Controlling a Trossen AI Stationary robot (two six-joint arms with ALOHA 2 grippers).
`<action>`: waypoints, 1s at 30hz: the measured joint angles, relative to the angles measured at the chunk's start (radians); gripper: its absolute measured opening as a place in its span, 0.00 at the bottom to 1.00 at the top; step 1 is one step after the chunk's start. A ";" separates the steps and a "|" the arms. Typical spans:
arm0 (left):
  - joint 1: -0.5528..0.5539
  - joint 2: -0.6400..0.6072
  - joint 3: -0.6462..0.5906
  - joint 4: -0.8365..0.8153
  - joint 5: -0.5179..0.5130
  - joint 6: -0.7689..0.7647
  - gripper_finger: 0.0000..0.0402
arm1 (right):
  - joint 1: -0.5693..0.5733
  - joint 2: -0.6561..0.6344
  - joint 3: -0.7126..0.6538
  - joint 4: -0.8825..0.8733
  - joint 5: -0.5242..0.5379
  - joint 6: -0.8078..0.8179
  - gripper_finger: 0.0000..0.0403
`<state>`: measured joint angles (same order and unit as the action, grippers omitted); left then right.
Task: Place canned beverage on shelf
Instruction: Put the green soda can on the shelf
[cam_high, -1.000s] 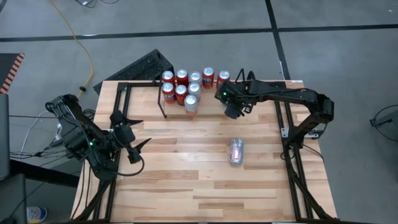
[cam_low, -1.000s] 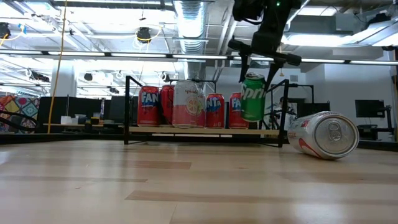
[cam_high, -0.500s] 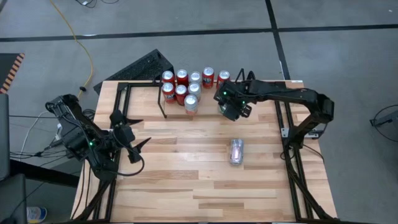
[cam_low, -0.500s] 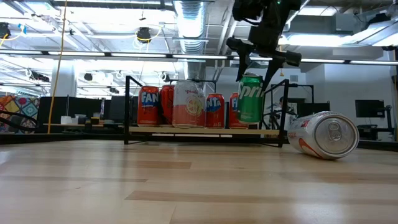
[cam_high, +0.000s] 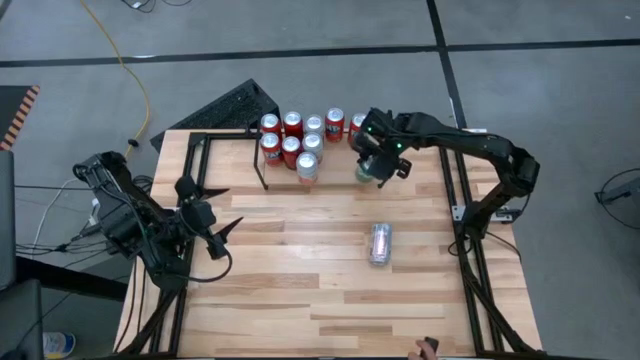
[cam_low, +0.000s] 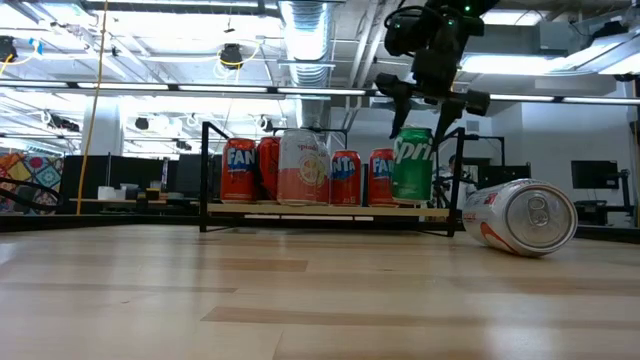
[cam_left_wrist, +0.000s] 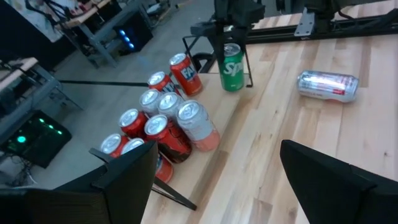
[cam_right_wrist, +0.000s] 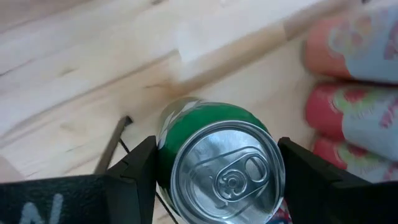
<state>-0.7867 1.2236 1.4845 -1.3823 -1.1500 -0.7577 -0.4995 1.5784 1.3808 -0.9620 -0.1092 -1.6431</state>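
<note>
Low view: right gripper (cam_low: 430, 107) fingers clasp the upright green can (cam_low: 412, 165) at the shelf (cam_low: 325, 210) end; high view: left gripper (cam_high: 212, 227) fingers spread, well apart from the shelf.

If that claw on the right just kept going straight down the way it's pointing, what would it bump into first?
The right claw points down with the green can standing between its fingers, so it would press onto that can first, and through it onto the shelf underneath. Whether the fingers are actually touching the can is hard to tell.
</note>
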 joint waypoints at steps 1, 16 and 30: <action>0.000 0.000 0.000 0.000 -0.005 0.006 0.81 | -0.001 0.004 0.000 -0.006 -0.011 -0.010 0.61; 0.000 0.000 0.000 0.000 -0.027 0.024 0.81 | -0.027 0.032 0.003 0.010 -0.051 -0.004 0.61; 0.001 0.000 0.000 0.000 -0.036 0.040 0.81 | -0.072 0.034 0.010 0.024 -0.046 0.219 0.74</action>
<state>-0.7860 1.2236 1.4845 -1.3827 -1.1858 -0.7177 -0.5716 1.6127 1.3907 -0.9380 -0.1548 -1.4245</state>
